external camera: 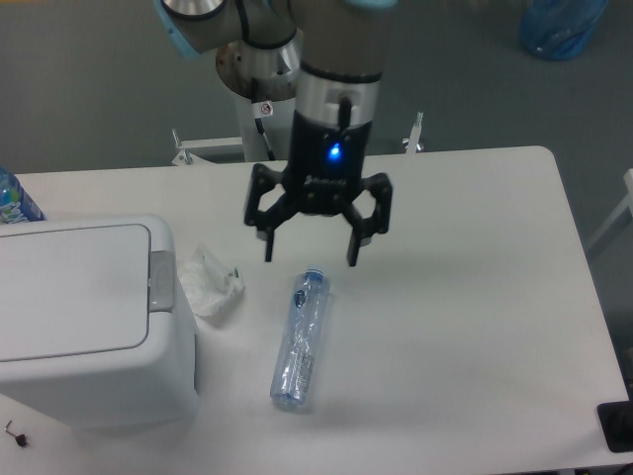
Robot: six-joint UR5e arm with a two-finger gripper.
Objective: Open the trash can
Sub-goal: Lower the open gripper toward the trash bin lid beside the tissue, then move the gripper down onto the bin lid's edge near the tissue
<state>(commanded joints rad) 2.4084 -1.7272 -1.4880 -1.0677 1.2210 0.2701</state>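
Hovering above the table [475,247] with jaws spread wide and holding nothing, the gripper [309,259] hangs over the bottle [300,339], well right of the bin [84,317] at the left edge. The lid [69,289] lies flat, its grey tab [161,280] facing the gripper, likely the press point. The white tabletop sits on grey floor.

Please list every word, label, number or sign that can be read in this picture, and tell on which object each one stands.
No text can be read.
Small round sticker on the robot base column: a red mark, too small to read.
Clear plastic bottle: label too blurred to read.
Blue bottle at the left edge: label unreadable.
Gripper: a blue light and white print too blurred to read.
Trash can: no visible text.
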